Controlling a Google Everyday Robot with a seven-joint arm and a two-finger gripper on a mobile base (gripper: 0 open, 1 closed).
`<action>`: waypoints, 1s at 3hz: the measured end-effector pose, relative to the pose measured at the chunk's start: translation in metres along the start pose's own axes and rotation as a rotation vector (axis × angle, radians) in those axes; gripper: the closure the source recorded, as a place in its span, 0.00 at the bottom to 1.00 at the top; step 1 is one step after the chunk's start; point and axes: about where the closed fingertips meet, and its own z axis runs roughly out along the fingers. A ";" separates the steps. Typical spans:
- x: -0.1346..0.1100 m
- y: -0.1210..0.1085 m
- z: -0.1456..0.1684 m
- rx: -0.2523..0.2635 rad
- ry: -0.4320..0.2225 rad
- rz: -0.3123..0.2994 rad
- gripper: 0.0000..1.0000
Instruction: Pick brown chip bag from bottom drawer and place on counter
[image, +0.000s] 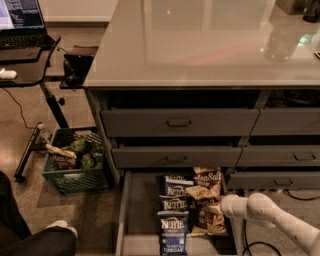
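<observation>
The bottom drawer (142, 210) is pulled open, with chip bags lying on its floor. A brown chip bag (208, 178) with "Sea Salt" lettering lies at the back right. A second brown bag (209, 222) lies in front of it. Three dark blue Kettle bags (173, 220) lie in a row to their left. My white arm reaches in from the lower right. My gripper (214, 206) is low over the brown bags, between the two, and its tip is hidden among them. The glossy counter (200, 45) spans the cabinet top above.
Closed grey drawer fronts (177, 122) sit above the open drawer. A green crate (75, 165) with snack bags stands on the floor at the left. A black desk with a laptop (20, 15) is at the upper left. A person's leg (35, 240) is at the bottom left.
</observation>
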 end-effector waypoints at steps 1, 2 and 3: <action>-0.039 0.021 -0.060 -0.069 -0.043 -0.061 1.00; -0.082 0.041 -0.110 -0.171 -0.110 -0.117 1.00; -0.121 0.057 -0.142 -0.268 -0.205 -0.170 1.00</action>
